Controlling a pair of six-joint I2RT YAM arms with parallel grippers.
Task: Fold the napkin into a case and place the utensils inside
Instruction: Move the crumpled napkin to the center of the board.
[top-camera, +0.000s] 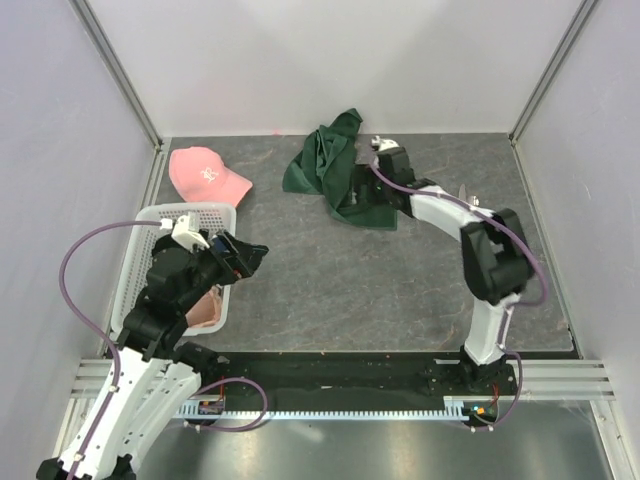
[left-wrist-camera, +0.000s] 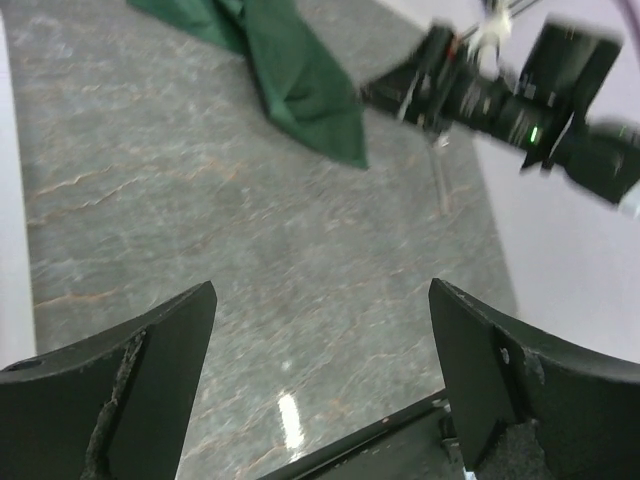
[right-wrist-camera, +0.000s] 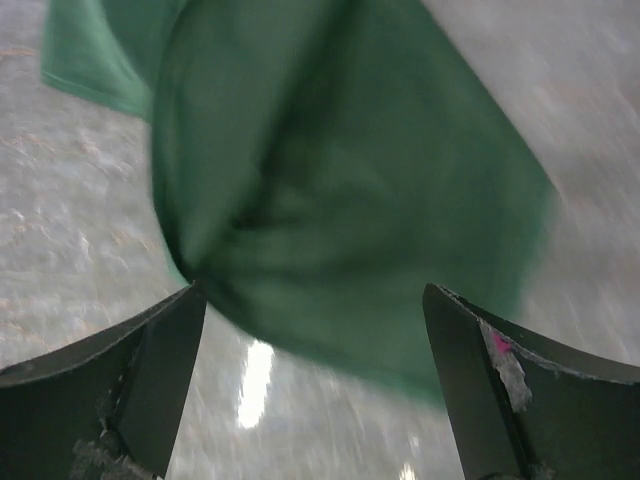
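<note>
The green napkin (top-camera: 335, 165) lies all crumpled up at the far side of the table (top-camera: 400, 290), near the pink cap (top-camera: 205, 175), and it is not folded yet. The right gripper (right-wrist-camera: 312, 290) is right by the napkin with its jaws wide open, and the cloth looks blurry just in front of them. The left gripper (left-wrist-camera: 320, 288) hangs by the white basket (top-camera: 205, 212), well apart from the napkin, with its jaws wide open too and nothing in them

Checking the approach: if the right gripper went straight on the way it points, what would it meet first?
Most likely the crumpled green napkin, which fills the gap between its open fingers.
</note>
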